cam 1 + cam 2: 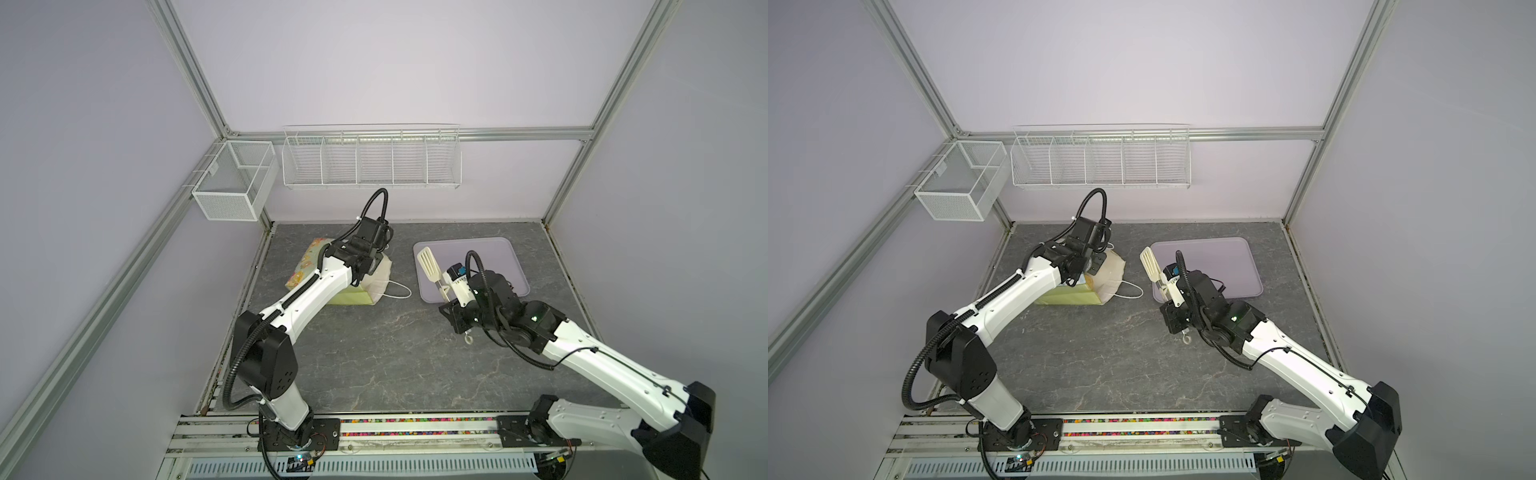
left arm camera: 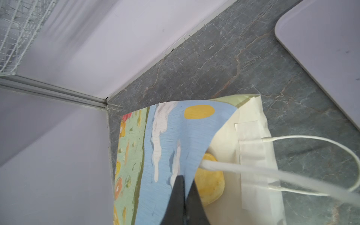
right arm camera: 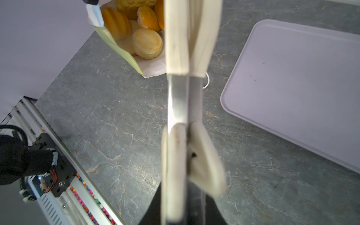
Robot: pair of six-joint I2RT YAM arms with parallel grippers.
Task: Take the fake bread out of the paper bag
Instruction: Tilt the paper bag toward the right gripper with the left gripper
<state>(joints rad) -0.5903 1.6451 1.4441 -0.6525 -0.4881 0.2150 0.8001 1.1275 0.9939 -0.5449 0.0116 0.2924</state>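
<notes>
Left pincer [image 2: 184, 194] clamps the paper bag [image 2: 175, 136] by its printed flap, mouth facing 3 o'clock; right pincer [image 3: 187, 202], gripping cream tongs [image 1: 430, 266], should enter low for the nearest fake bread [image 3: 147, 43].

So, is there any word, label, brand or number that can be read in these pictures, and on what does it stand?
No text can be read anywhere.
The paper bag carries only a painted picture, no letters.
The lilac tray and the cream tongs are plain.
The small tag on the mesh basket is too small to read.
</notes>
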